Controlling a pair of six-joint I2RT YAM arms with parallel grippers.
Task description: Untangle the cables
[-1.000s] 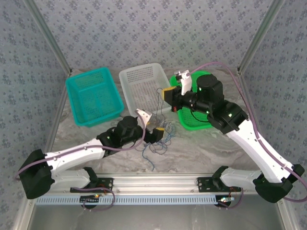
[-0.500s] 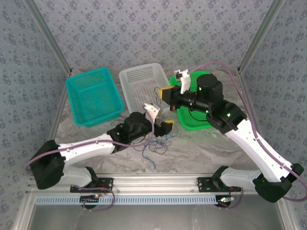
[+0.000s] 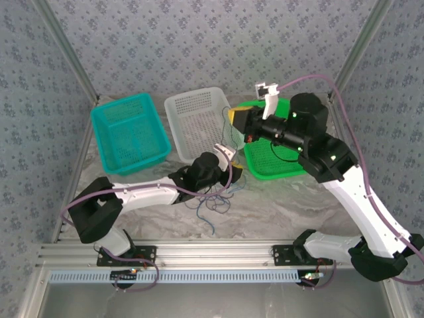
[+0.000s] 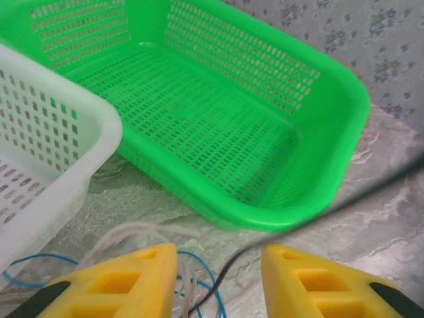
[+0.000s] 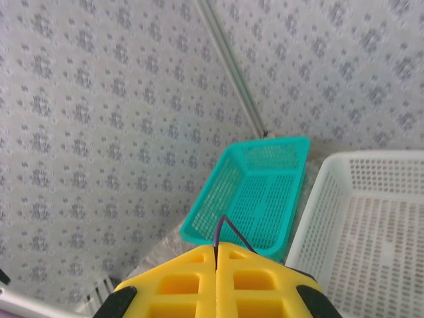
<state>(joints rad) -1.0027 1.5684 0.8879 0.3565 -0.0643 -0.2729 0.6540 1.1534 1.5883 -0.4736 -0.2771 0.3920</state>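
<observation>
since the cables (image 3: pixel 215 199) tangled on the table (image 3: pixel 285 205) look light and limp, we'd grip single strands: right gripper (image 5: pixel 216 252) jaws pinch a dark one, left gripper (image 4: pixel 218 275) jaws spread astride others.

1. Three baskets in a row at rear of tabletop (image 3: pixel 298 199): left basket (image 3: pixel 129 136), middle basket (image 3: pixel 195 126), right basket (image 3: pixel 268 162).
2. Cables (image 3: pixel 213 202) lie tangled on tabletop, in front of middle basket.
3. Left gripper (image 3: pixel 230 172) over tangle's rear edge; right gripper (image 3: pixel 238 120) above gap between middle and right baskets, strands running up to it.
</observation>
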